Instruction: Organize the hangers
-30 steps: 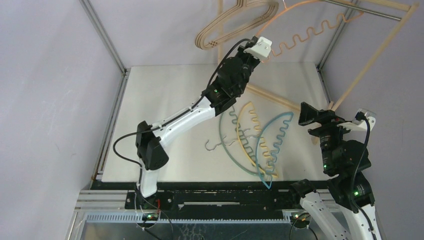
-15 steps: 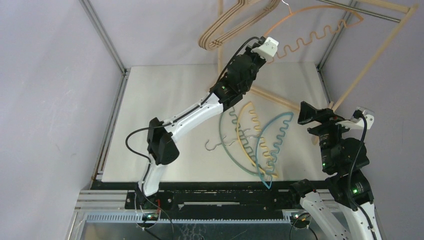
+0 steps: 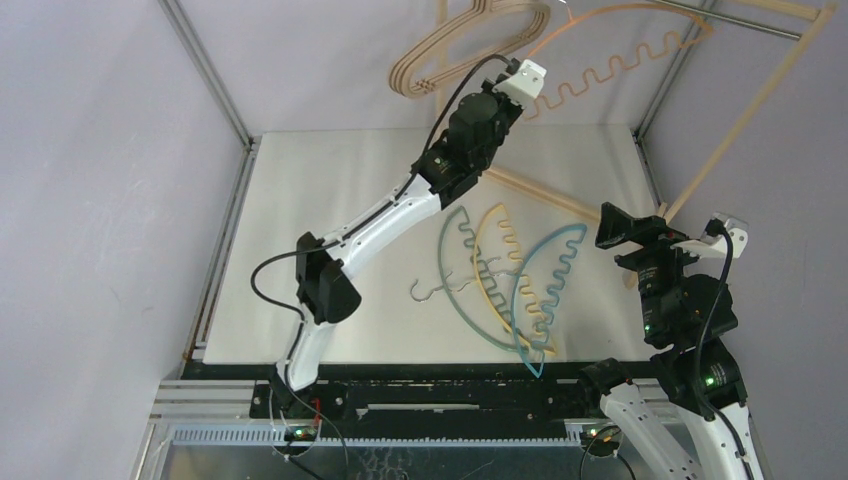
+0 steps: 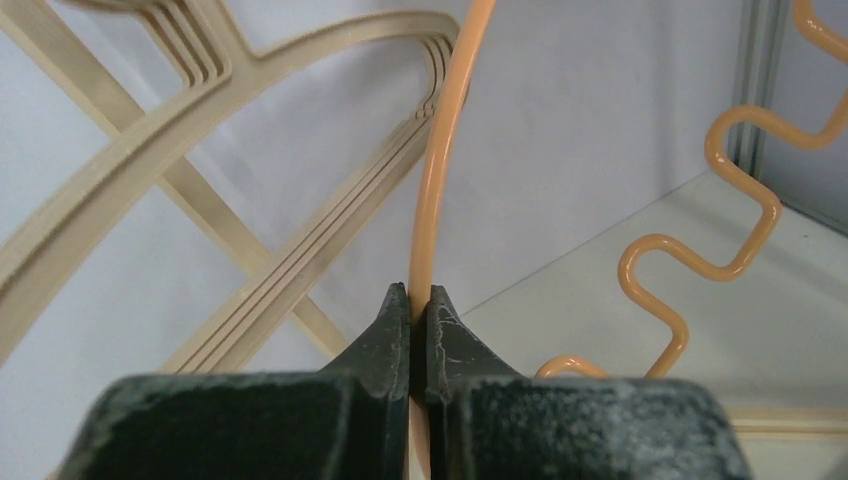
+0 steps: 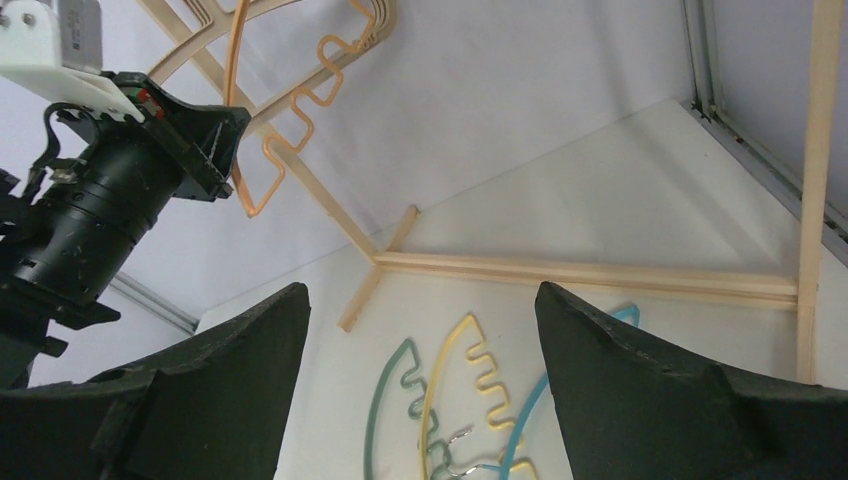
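Orange hanger (image 4: pixel 433 180) between tight left fingers (image 4: pixel 390 340), clearest from the wrist; right fingers (image 5: pixel 230 380) wide apart.

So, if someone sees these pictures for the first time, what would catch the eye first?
The left hand, high at the back, is shut on the thin orange hanger, beside the beige wooden hangers. Below, on the table, a teal hanger, a yellow hanger and a blue hanger lie overlapping, and the right hand hovers open beside them.
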Tool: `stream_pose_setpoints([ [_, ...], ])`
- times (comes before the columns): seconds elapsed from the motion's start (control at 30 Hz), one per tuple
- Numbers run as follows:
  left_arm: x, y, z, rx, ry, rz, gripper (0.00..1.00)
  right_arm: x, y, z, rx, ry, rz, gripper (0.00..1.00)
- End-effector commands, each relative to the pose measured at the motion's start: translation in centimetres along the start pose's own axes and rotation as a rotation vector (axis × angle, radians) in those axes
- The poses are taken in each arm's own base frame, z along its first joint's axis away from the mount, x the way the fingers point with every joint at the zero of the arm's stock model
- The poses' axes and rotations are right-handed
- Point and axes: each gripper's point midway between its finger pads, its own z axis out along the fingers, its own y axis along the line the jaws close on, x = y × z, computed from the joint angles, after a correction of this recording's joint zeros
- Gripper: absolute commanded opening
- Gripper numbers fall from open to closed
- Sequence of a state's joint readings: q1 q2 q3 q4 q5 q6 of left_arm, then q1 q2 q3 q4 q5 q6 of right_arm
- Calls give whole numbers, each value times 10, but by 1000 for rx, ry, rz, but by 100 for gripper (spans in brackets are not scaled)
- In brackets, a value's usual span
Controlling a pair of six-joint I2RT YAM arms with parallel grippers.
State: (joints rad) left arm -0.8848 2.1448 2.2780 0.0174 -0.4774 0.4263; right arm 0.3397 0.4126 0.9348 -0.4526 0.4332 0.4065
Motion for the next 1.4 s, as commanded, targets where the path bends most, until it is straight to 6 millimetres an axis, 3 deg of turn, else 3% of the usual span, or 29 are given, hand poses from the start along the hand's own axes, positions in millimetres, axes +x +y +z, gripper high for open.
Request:
stream_pose_setpoints([
  [0.0,33,19,13,0,86,-43,0,-19,1,-5,0,-52,7,91],
  [0.17,71,17,19,3,161,-16,9,-17,1,-4,2,-46,13,91],
  [0.23,78,19,22,-4,174,-16,20,-15,2,-3,-2,-39,11,90],
  [0.37,87,28,27,-8,190,-40,24,-13,0,-4,5,-34,9,91],
  [0.73,100,40,15,-32,225,-41,89,-6,0,-2,7,-13,4,94],
  [0.77,102,41,10,-33,228,-42,98,-5,-1,-2,8,-10,2,95],
  [0.8,104,42,5,-33,229,-45,99,-5,-1,-2,8,-9,2,97],
  [1.13,166,33,-84,39,327,-157,100,20,-1,4,-3,57,-2,100],
  [1.37,201,29,-145,70,391,-254,99,56,0,15,-6,188,-32,100],
])
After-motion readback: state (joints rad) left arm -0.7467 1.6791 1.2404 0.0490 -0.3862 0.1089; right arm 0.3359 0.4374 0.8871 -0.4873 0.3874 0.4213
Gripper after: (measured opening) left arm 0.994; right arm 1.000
